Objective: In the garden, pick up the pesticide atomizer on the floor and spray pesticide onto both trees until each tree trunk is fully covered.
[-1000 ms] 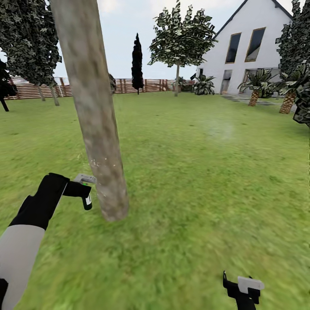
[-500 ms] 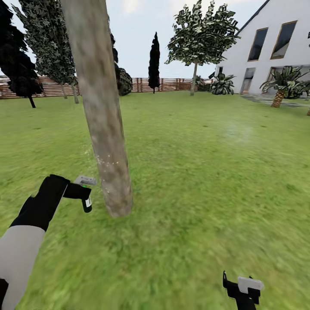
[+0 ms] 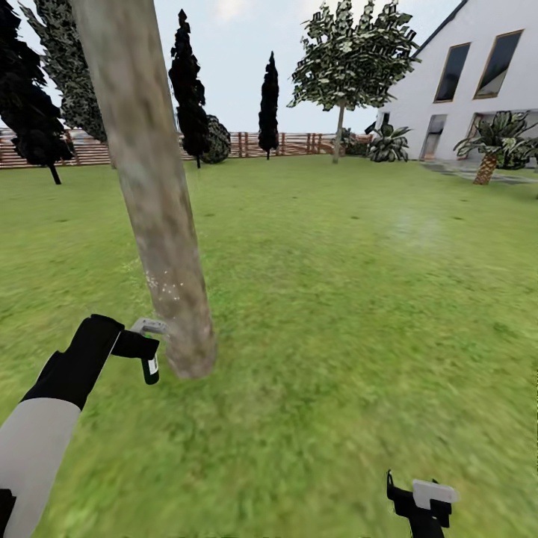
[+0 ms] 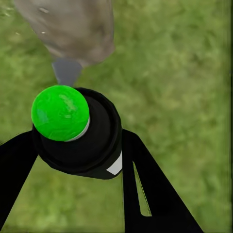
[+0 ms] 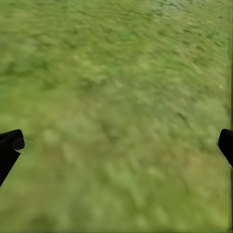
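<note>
atomizer (image 4: 77, 131) clamped in left tool (image 3: 149, 347), nozzle toward leaning trunk (image 3: 153, 202), right tool (image 5: 116, 145) spread wide, empty

The left gripper (image 4: 77, 145) clamps the pesticide atomizer (image 4: 77, 133); the tree trunk (image 4: 73, 29) stands at twelve o'clock on grass (image 4: 179, 73).

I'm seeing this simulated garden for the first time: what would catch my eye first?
A thick, leaning, pale tree trunk dominates the near left of the head view, with whitish specks low on its bark. Right beside its base, the left gripper clamps the black pesticide atomizer with its bright green top. Beyond lie a wide lawn, a white house at far right, and a wooden fence.
</note>
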Available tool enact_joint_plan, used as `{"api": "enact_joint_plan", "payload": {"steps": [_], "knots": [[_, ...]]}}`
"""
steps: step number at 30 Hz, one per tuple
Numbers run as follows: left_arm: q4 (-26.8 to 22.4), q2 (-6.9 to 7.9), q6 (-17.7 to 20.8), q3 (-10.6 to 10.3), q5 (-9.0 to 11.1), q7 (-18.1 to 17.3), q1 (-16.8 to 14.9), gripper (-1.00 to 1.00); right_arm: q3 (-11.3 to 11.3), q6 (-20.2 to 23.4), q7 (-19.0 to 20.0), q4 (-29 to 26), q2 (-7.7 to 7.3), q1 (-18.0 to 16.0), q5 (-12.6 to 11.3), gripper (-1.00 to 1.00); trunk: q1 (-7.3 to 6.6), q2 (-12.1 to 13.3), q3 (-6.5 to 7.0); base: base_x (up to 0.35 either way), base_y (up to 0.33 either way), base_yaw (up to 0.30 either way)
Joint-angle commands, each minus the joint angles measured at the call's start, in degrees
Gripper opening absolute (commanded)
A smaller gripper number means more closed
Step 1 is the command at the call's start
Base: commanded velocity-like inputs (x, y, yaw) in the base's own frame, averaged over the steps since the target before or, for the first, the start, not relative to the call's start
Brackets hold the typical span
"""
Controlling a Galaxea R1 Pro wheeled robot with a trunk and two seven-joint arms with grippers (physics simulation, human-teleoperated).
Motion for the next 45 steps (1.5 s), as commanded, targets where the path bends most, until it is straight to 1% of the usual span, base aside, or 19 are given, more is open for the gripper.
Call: {"api": "enact_joint_plan", "payload": {"steps": [1, 7, 10, 11, 14, 15, 23, 28, 38, 45], "knots": [[0.00, 0.00, -0.01, 0.00, 0.02, -0.03, 0.00, -1.00, 0.00, 0.00, 0.01, 0.00, 0.00, 0.00, 0.00, 1.00, 0.00, 0.00, -0.09, -0.012, -0.268, 0.058], [0.15, 0.25, -0.01, 0.22, -0.07, 0.05, 0.00, -1.00, 0.00, 0.00, 0.03, 0.00, 0.00, 0.00, 0.01, 1.00, 0.00, 0.00, -0.60, 0.047, -0.269, 0.063], [1.74, 0.55, -0.14, 0.34, -0.07, 0.41, 0.08, -1.00, 0.00, 0.00, 0.02, 0.00, 0.01, 0.00, 0.01, 1.00, 0.00, 0.00, -0.84, 0.099, -0.185, 0.106], [1.92, 0.58, -0.16, 0.35, -0.07, 0.94, 0.08, -1.00, 0.00, 0.00, 0.01, 0.00, 0.01, 0.00, 0.02, 1.00, 0.00, 0.00, -0.92, 0.031, -0.047, 0.152], [2.45, 0.50, -0.32, 0.35, 0.00, 4.29, 0.98, -1.00, 0.00, 0.00, 0.01, 0.00, 0.01, 0.00, 0.02, 1.00, 0.00, 0.00, -1.14, 0.007, -0.011, 0.165], [2.77, 0.38, -0.36, 0.36, 0.01, 4.59, 1.07, -1.00, 0.00, 0.00, 0.00, 0.00, 0.01, 0.00, 0.03, 1.00, 0.00, 0.00, -1.21, 0.001, -0.001, 0.177], [2.99, -0.01, -0.44, 0.36, 0.02, 4.80, 1.14, -1.00, 0.00, 0.00, 0.04, 0.00, 0.02, 0.00, 0.03, 1.00, 0.00, 0.00, -1.69, 0.003, -0.012, 0.155], [2.99, -0.09, -0.44, 0.41, 0.02, 4.80, 1.14, -1.00, 0.00, 0.00, 0.01, 0.00, 0.00, 0.00, 0.00, 1.00, 0.00, 0.00, -1.70, 0.036, -0.247, 0.014], [2.99, 0.00, -0.43, 0.44, 0.02, 4.80, 1.14, -1.00, 0.00, 0.00, 0.00, 0.00, 0.00, 0.00, 0.00, 1.00, 0.00, 0.00, -1.70, 0.000, -0.275, 0.258], [2.99, 0.00, -0.36, 0.48, 0.02, 4.80, 1.14, -1.00, 0.00, 0.00, 0.00, 0.00, 0.00, 0.00, 0.03, 1.00, 0.00, 0.00, -1.70, 0.057, -0.275, 0.031]]}}
